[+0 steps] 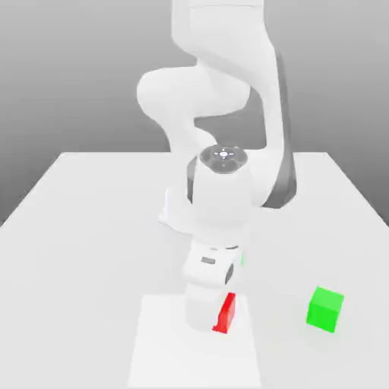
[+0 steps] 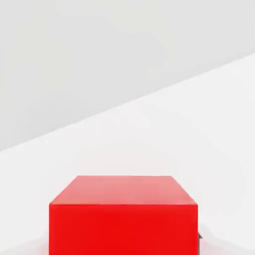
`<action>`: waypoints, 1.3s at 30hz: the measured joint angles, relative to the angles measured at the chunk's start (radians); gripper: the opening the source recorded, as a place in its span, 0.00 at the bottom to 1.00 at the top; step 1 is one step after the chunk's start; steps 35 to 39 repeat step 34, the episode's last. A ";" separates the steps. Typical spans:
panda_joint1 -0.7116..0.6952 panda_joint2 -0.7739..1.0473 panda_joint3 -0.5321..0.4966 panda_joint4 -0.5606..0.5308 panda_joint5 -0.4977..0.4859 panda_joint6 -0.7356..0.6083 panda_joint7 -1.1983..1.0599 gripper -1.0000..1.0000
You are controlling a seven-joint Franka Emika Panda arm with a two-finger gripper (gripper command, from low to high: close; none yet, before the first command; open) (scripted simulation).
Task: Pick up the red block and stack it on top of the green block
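my pincer [image 1: 216, 322] is right down at the red block [image 1: 226, 313], over the white square [image 1: 159, 349], can't tell if I'm clamped on it tbh, green block [image 1: 324, 311] sits apart, toward the exterior view's right

In the exterior view, the white arm [image 1: 228, 45] is seen bent, its upper portion cut off by the top edge of the frame. A dark cover is noted along the side toward the exterior view's right. The wrist [image 1: 220, 194] is capped by a dark round plate [image 1: 223, 158], on which a small light is seen. The claw [image 1: 210, 319] is carried beneath the wrist and pointed downward.
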State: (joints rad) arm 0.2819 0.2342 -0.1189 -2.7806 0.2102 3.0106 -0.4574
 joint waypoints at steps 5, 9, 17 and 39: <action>0.045 -0.084 -0.066 -0.006 -0.081 -0.069 0.055 0.00; 0.059 -0.158 -0.098 -0.016 -0.152 -0.129 0.107 0.00; 0.081 -0.255 -0.052 -0.010 -0.223 -0.242 0.132 0.00; 0.402 -0.061 0.043 0.134 -0.167 -0.193 -0.041 1.00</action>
